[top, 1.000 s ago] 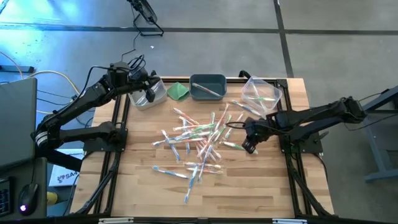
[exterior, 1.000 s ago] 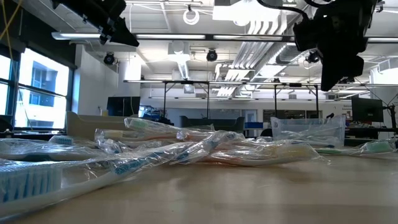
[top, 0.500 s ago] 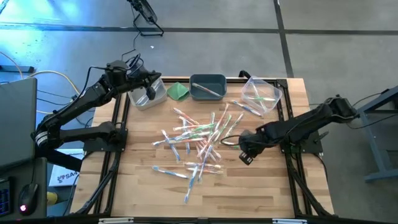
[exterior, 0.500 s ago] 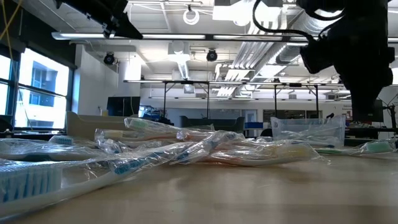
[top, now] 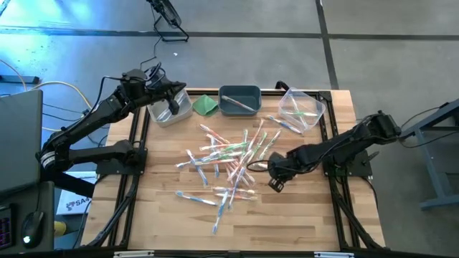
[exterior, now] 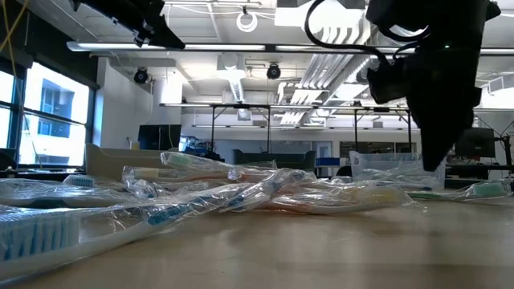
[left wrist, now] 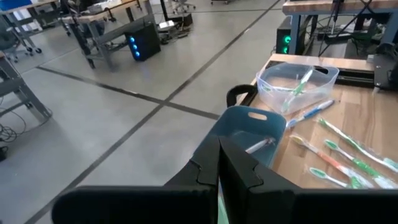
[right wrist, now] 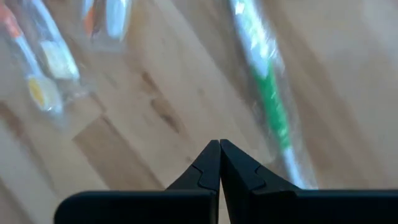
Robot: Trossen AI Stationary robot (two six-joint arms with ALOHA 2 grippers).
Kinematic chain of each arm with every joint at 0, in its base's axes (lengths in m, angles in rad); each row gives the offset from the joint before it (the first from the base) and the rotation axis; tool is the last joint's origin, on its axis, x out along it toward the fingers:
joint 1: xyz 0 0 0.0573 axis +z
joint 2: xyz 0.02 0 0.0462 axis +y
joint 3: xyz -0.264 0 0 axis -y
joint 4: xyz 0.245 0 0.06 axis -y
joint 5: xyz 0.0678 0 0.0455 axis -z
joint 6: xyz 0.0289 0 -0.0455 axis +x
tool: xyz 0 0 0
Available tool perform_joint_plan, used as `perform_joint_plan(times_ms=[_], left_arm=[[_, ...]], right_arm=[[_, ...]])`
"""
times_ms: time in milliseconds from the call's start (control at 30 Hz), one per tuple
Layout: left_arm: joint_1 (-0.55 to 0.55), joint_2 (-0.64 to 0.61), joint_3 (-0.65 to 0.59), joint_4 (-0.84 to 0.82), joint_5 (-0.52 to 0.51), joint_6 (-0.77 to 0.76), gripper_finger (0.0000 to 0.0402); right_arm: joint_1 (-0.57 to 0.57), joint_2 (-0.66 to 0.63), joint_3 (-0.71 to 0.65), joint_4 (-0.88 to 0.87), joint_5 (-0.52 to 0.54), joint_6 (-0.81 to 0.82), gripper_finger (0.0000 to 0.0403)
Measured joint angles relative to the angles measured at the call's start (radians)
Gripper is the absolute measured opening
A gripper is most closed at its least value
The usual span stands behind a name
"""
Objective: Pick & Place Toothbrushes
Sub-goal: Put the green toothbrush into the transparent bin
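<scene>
Hanging over the wooden table (top: 287, 215), the right gripper (top: 275, 183) has its fingers pressed together with nothing between them, just beside the near right edge of the toothbrushes (top: 228, 166), a loose heap of pale wrapped sticks spread over the middle of the table. Its wrist view looks down past the two clenched dark fingers (right wrist: 211, 165) at bare wood, with a green-handled brush in clear wrap (right wrist: 268, 99) close ahead and a few more wrapped heads farther off.

The left gripper (top: 172, 109) is clenched on nothing too, held over the clear bin (top: 166, 115) at the far left of the heap. Its wrist view looks across the far edge of the table: the blue-grey bin (left wrist: 249, 127) with one brush inside, and beyond it the second clear bin (left wrist: 298, 84) holding a few brushes.

No brand or writing on the wrappers can be read in any view.

From above, a folded green cloth (top: 206, 105) lies between the left clear bin and the blue-grey bin, all behind the heap. A few brushes lie apart from the heap, toward the right clear bin and toward the near edge of the table. The low view alone shows how the crinkled wraps stack on each other, and one blue-bristled head (exterior: 36, 233) lies very close to that camera. In it the right arm (exterior: 434, 72) hangs as a dark mass covering part of the right clear bin behind it.
</scene>
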Motion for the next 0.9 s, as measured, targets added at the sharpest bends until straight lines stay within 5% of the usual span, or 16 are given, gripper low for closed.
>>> perform_joint_plan(times_ms=[333,700,900], left_arm=[[0.000,0.000,0.000,-0.041,0.000,0.000,0.0000],[0.000,0.000,0.000,-0.096,0.003,-0.008,0.0000],[0.000,0.000,0.000,-0.135,0.002,-0.009,0.0000]], right_arm=[[-0.077,0.000,0.000,0.014,0.080,-0.182,0.0009],[-0.166,0.024,0.000,0.008,0.044,-0.419,0.0113],[-0.151,0.086,0.000,0.033,0.034,-0.518,0.0129]])
